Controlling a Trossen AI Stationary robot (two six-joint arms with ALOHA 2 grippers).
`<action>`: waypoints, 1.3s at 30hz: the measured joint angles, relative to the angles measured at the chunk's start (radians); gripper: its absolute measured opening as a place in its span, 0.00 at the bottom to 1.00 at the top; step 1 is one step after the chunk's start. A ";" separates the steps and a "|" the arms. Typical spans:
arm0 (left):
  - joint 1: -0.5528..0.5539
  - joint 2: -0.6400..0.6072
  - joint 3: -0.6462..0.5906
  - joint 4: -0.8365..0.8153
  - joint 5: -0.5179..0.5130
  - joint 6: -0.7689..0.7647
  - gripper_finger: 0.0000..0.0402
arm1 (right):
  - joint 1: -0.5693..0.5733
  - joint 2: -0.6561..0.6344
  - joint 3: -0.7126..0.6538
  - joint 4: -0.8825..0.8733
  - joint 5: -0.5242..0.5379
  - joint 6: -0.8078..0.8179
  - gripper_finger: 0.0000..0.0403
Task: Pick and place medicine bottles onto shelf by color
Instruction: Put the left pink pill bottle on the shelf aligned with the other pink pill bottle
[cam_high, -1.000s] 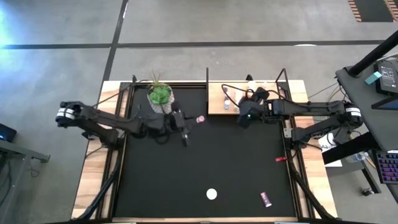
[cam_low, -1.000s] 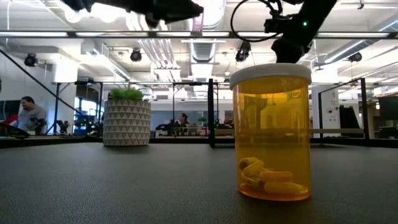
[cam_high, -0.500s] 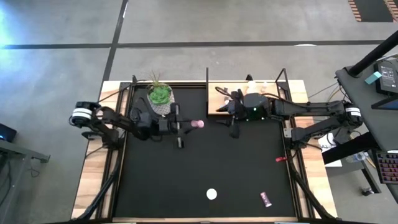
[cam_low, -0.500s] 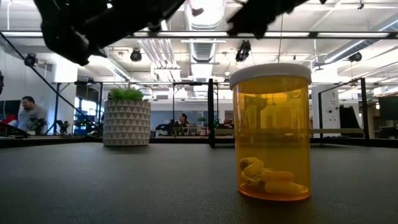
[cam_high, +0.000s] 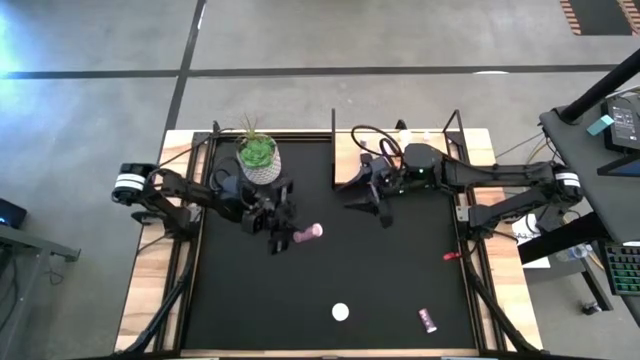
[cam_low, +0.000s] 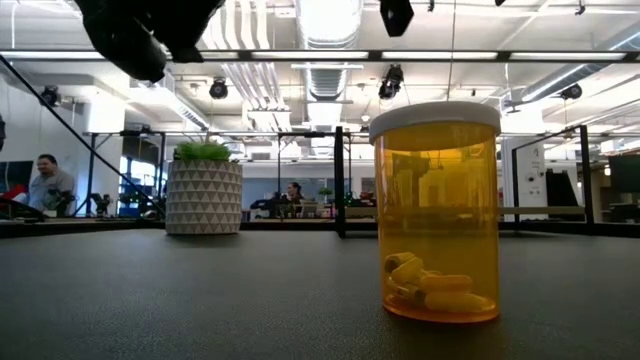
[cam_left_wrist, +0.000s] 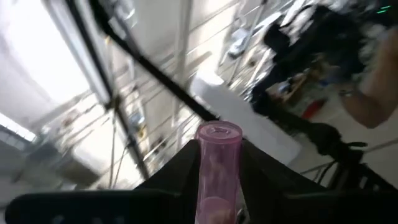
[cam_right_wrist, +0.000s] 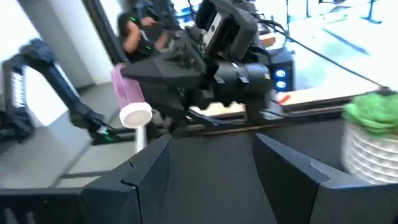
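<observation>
High view, looking straight down: the left gripper (cam_high: 285, 235) sits left of the frame's centre over a black mat (cam_high: 330, 280), its fingers pinched on a pink bottle (cam_high: 308, 233) that sticks out sideways to the right. Just above it in the frame stands a white pot with a green plant (cam_high: 258, 155). The right gripper (cam_high: 372, 195) hangs right of centre near the upper edge of the mat, its fingers spread apart with nothing between them. Behind it, the shelf (cam_high: 400, 155), a light-wood board with thin black posts, is largely covered by the right arm, so the bottles on it are hard to make out. Near the bottom of the frame a white-capped bottle (cam_high: 341, 312) stands on the mat, a dark pink bottle (cam_high: 429, 321) lies to its right, and a small red thing (cam_high: 452, 256), too small to identify, lies at the mat's right edge. In the low view an orange bottle (cam_low: 436, 215) with a white cap and pills inside fills the centre right; the plant pot (cam_low: 204, 190) stands at centre left, and both arms are cut off at the top edge. The left wrist view shows the pink bottle (cam_left_wrist: 216, 171) clamped between two dark fingers (cam_left_wrist: 177, 171) against a blurred ceiling. The right wrist view shows the pink bottle (cam_right_wrist: 129, 99) with its white cap, held by the other arm at upper left.
</observation>
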 joint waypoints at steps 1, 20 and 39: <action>0.000 0.001 0.005 -0.001 0.026 0.018 0.19 | 0.004 0.004 0.000 0.017 -0.011 0.019 0.53; 0.000 0.009 0.093 -0.115 0.049 0.130 0.19 | 0.098 0.139 0.007 0.309 -0.082 0.148 0.53; 0.005 0.006 0.114 -0.119 0.136 0.132 0.19 | 0.102 0.216 0.115 0.297 -0.151 0.173 0.53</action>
